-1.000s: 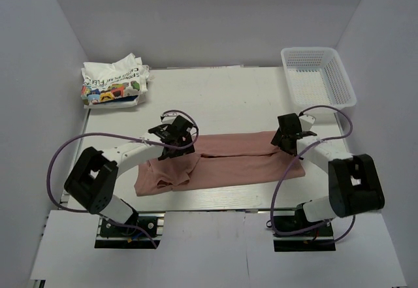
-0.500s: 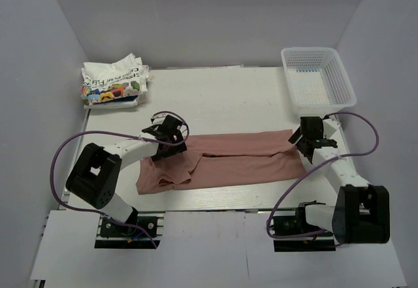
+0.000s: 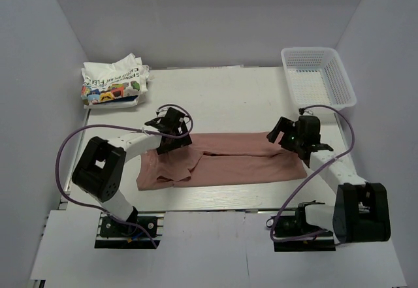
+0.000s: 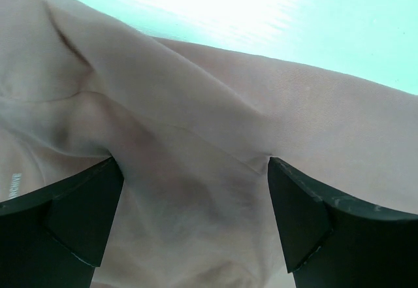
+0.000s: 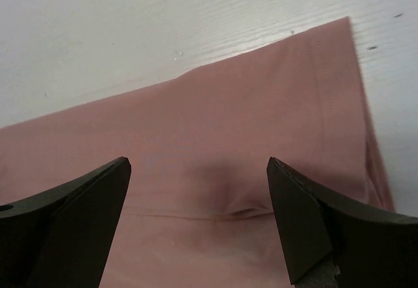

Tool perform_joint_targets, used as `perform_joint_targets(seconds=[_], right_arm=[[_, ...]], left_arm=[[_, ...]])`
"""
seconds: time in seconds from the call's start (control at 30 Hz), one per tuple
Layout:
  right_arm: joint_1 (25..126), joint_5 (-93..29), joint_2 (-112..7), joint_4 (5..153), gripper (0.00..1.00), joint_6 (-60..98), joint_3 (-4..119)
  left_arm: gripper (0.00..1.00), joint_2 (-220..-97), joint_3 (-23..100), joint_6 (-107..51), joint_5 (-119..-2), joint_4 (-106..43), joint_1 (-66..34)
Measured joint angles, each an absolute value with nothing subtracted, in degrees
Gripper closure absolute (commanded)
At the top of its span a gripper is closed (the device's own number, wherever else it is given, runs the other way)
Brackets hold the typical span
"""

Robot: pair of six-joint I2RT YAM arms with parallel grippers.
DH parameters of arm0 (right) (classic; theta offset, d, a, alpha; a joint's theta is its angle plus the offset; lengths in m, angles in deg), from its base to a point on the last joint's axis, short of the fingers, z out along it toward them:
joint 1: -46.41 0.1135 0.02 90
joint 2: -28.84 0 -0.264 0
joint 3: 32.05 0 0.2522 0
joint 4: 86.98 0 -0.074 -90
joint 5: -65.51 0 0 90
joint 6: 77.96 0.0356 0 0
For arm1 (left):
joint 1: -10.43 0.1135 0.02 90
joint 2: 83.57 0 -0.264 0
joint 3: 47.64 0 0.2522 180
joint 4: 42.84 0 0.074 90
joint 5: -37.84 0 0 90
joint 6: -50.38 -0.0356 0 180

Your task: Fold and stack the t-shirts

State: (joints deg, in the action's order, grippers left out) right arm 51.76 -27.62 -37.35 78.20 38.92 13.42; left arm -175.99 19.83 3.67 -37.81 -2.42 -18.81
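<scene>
The dusty-pink t-shirt (image 3: 228,160) lies folded into a long strip across the table's front half, its left end rumpled. My left gripper (image 3: 171,141) is open, low over that rumpled left end; in the left wrist view pink folds (image 4: 196,138) fill the space between its fingers (image 4: 65,216). My right gripper (image 3: 285,139) is open just above the strip's right end, with a seam and small pucker (image 5: 248,211) between its fingers (image 5: 320,226). The white t-shirt (image 3: 114,82) with colourful print lies crumpled at the back left corner.
A white plastic mesh basket (image 3: 339,82) stands at the back right corner. White walls close the table on the left, back and right. Purple cables loop beside both arms.
My right gripper swung out past the shirt's right end, then came back left over it. My left gripper sank slightly over the shirt's left end. Both stayed open.
</scene>
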Motion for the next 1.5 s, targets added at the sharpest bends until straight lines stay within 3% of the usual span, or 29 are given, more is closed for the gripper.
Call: perform_joint_targets(seconds=[0.17,0.37,0.53,0.6,0.7,0.83,1.03,1.3,1.5], right_arm=[[52.3,-31.2,-45.7,79.9,0.1,37.7,13.4],[54.0,-32.4,-47.2,82.3,0.1,39.5,11.6],[60.7,-34.6,-40.4,83.8,0.1,43.1,5.5],[64.8,-35.5,-35.5,82.9,0.1,44.1,2.5],[70.9,-36.8,-29.3,79.3,0.1,44.9,-0.2],[79.6,-37.0,-27.7,77.2,0.1,45.7,-0.5],[90.2,-36.7,-39.5,83.0,0.1,45.0,4.9],[103.6,-34.1,-55.8,85.9,0.1,40.5,18.0],[109.0,-24.1,-57.4,79.7,0.1,39.7,22.3]], left_arm=[[0.0,-180.4,22.5,3.0,-38.9,-2.8,-18.8],[0.0,-192.0,36.4,0.3,-37.8,-1.5,-17.7],[0.0,-213.1,68.1,-4.7,-39.6,1.1,-16.3],[0.0,-225.2,86.3,-8.1,-43.3,-0.7,-16.0],[0.0,-237.6,103.8,-10.5,-52.5,-7.2,-15.7],[0.0,-239.7,100.7,-7.5,-63.6,-22.6,-15.6],[0.0,-247.4,106.1,0.4,-72.2,-37.1,-15.7],[0.0,-249.1,106.1,4.3,-71.6,-44.5,-15.8],[0.0,-248.5,106.1,1.5,-68.6,-42.6,-16.2]])
